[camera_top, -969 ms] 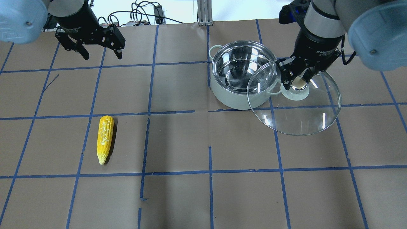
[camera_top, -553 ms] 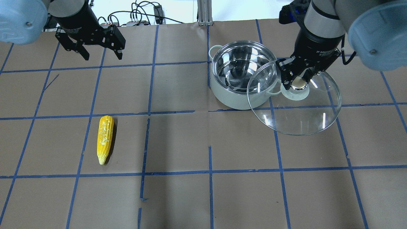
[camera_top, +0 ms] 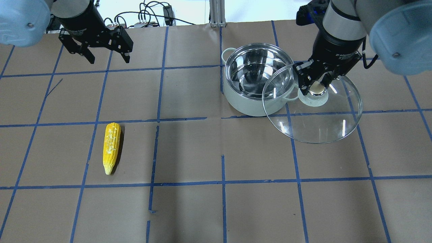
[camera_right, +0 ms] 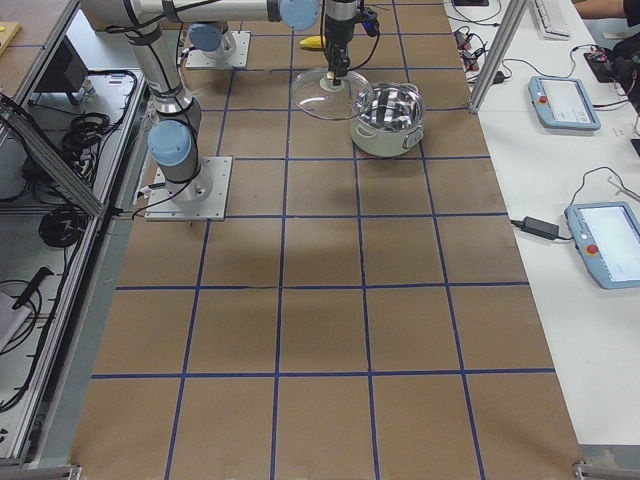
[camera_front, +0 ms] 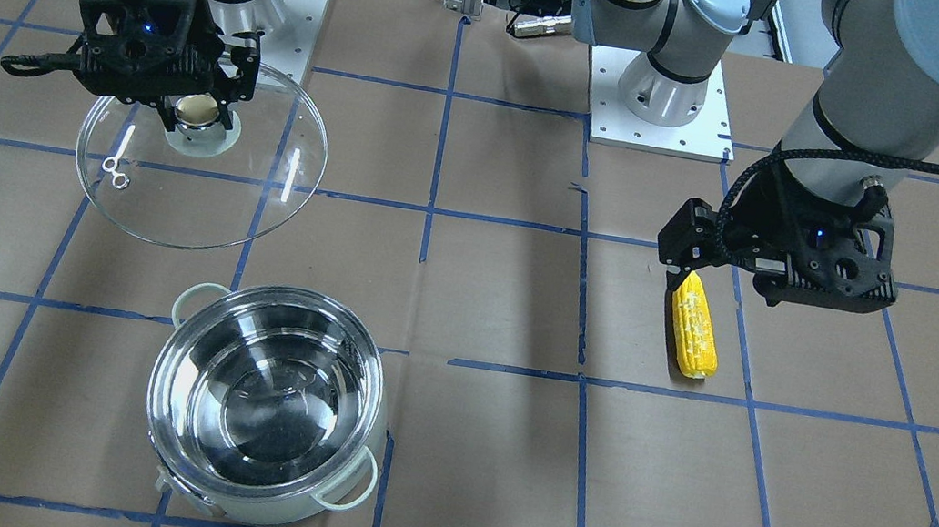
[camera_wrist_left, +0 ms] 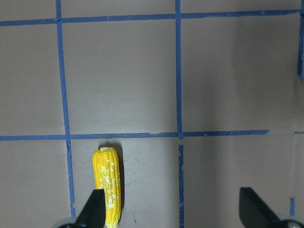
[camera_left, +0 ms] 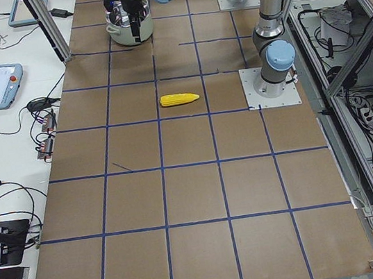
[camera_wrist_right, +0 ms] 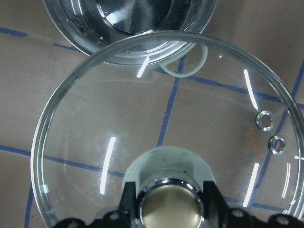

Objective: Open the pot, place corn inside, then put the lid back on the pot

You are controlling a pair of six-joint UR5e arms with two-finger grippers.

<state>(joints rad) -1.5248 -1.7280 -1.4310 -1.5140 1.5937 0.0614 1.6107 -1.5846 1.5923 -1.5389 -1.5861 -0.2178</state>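
The pot (camera_top: 249, 101) stands open on the table, its steel inside empty; it also shows in the front view (camera_front: 270, 406). My right gripper (camera_top: 315, 88) is shut on the cream knob of the clear glass lid (camera_top: 314, 125) and holds it in the air beside the pot, on the robot's right. The wrist view shows the lid (camera_wrist_right: 90, 123) under the gripper (camera_wrist_right: 170, 204). The corn (camera_top: 111, 147) lies flat on the table, far left. My left gripper (camera_top: 108, 58) is open and empty, raised well above the table; the corn (camera_wrist_left: 108, 185) lies below it near one fingertip (camera_wrist_left: 92, 211).
Brown paper with a blue tape grid covers the table (camera_top: 222, 202). Cables and a metal post (camera_top: 216, 13) sit past the far edge. The arm bases (camera_front: 658, 97) stand at the robot's side of the table.
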